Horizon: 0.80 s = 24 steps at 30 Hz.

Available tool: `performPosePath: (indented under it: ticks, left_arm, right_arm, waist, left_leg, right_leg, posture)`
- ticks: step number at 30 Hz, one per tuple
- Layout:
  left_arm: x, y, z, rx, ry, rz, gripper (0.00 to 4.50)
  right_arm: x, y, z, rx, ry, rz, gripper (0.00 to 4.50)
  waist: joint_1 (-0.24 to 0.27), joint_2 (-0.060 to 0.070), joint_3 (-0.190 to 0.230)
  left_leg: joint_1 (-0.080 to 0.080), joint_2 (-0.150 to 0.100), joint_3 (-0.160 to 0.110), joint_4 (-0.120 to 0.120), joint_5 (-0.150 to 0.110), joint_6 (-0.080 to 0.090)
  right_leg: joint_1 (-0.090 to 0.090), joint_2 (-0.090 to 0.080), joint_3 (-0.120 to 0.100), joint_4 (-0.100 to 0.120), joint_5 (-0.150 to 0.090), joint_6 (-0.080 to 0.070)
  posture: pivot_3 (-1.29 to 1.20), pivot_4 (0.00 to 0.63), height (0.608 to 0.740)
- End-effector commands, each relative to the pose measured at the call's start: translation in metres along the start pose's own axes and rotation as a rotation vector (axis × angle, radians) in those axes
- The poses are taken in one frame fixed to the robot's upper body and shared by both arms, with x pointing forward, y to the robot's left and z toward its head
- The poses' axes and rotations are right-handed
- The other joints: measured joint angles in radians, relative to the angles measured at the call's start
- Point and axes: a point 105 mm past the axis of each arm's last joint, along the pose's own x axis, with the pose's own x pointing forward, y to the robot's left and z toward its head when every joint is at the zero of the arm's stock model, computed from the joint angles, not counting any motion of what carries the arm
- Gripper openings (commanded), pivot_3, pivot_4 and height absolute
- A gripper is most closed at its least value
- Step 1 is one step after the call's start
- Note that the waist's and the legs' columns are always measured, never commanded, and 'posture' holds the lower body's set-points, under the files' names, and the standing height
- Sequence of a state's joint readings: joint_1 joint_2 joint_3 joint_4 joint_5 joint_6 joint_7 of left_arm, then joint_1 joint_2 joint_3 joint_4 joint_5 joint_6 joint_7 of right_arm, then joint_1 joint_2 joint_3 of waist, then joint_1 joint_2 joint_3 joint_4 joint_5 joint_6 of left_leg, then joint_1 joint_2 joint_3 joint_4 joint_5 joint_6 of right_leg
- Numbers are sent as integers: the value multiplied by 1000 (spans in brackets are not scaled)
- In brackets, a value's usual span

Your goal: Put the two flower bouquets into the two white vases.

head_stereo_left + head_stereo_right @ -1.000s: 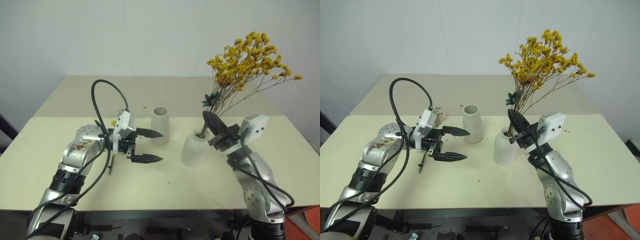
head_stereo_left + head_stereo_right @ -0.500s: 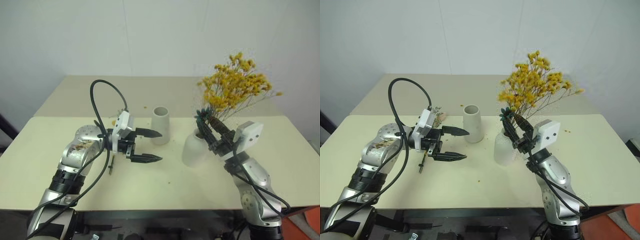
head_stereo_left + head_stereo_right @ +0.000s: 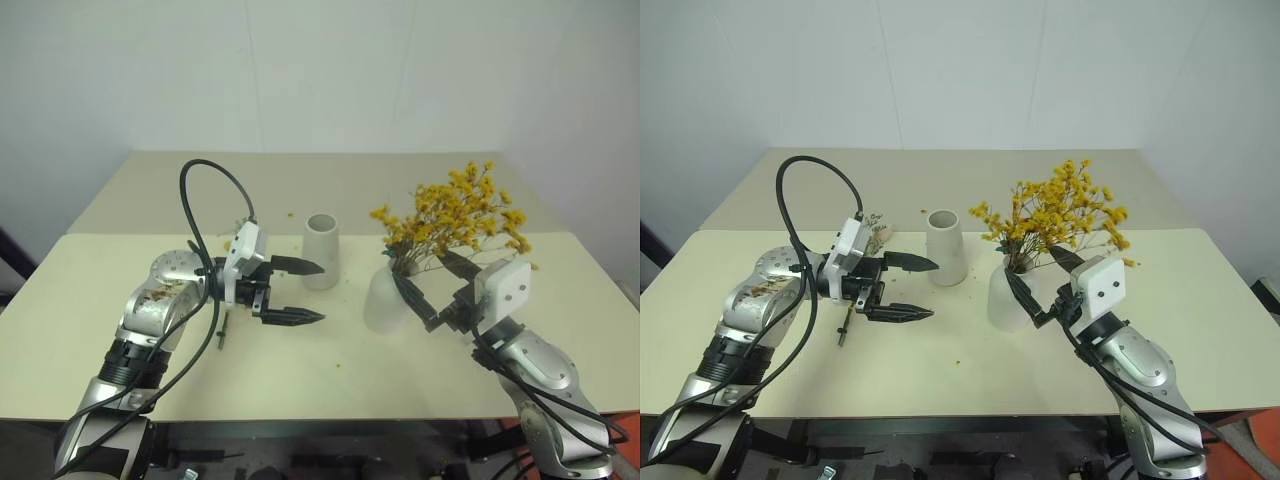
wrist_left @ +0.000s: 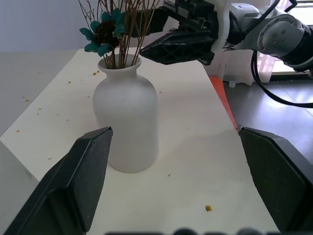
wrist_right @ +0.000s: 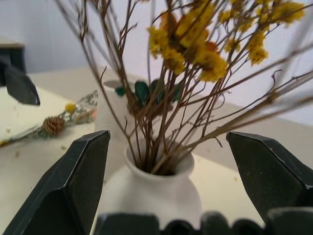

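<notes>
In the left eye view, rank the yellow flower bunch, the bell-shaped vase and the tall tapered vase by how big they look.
1. Yellow flower bunch, the widest spread by far.
2. Bell-shaped vase, holding that bunch.
3. Tall tapered vase, slightly smaller looking, but it stands farther from the camera, so ranking the two vases is unsure.

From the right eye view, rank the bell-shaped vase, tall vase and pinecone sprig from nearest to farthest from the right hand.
1. Bell-shaped vase, directly beside the right hand, holding yellow flowers.
2. Tall vase, mid-table.
3. Pinecone sprig, behind the left arm.
</notes>
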<state>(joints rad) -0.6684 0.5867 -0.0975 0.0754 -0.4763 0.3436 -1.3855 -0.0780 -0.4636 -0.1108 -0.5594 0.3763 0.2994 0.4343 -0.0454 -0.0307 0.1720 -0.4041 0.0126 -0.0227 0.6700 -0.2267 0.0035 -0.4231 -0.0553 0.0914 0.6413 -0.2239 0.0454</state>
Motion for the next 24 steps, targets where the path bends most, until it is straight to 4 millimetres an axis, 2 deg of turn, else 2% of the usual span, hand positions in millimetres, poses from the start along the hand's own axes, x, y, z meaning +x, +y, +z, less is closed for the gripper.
performPosePath:
  ticks: [1,6,10,12,15,17,22,24]
  left_arm:
    - [-9,2,11,39,-31,37,4500]
    - [-25,13,11,-8,-85,284,4500]
    - [-48,30,-3,-49,-42,686,4500]
    - [-56,33,-8,-49,2,841,4500]
    - [-71,36,-15,-128,54,1102,4500]
    - [-80,33,-17,-201,58,1210,4500]
    - [-93,22,-30,-377,154,1363,4500]
    - [-99,17,-47,-519,355,1378,4500]
  right_arm:
    - [-15,-7,18,-61,14,3,4468]
    - [-49,-14,29,-24,89,42,4468]
    - [-75,2,34,3,218,263,4468]
    - [-81,7,37,25,258,348,4468]
    - [-79,18,46,79,278,482,4468]
    - [-74,25,48,78,301,555,4468]
    - [-51,31,47,44,285,608,4468]
    - [-36,33,45,68,296,614,4468]
  waist:
    - [2,0,0]
    - [4,0,0]
    - [5,0,0]
    - [3,-2,0]
    - [4,-4,1]
    - [3,-5,1]
    - [3,-8,2]
    - [4,-10,3]
  left_leg:
    - [0,0,0,0,0,0]
    - [-1,0,-1,-1,0,0]
    - [1,0,-1,-1,0,0]
    - [2,1,-1,-1,0,0]
    - [4,1,0,-1,0,0]
    - [4,1,0,0,0,0]
    - [6,1,-1,0,0,0]
    - [5,0,-1,0,0,0]
  right_leg:
    - [0,0,0,0,0,1]
    - [0,-1,-1,-1,-1,1]
    - [3,-1,0,-1,-2,4]
    - [4,-1,0,-1,-3,5]
    - [5,-1,1,-1,-3,7]
    - [6,0,1,-2,-3,7]
    - [8,1,1,-2,-4,7]
    - [7,1,1,-2,-4,7]
  posture:
    - [0,150,740]
    - [0,150,740]
    - [0,150,740]
    - [0,150,740]
    - [0,150,740]
    - [0,150,740]
    - [0,150,740]
    - [0,150,740]
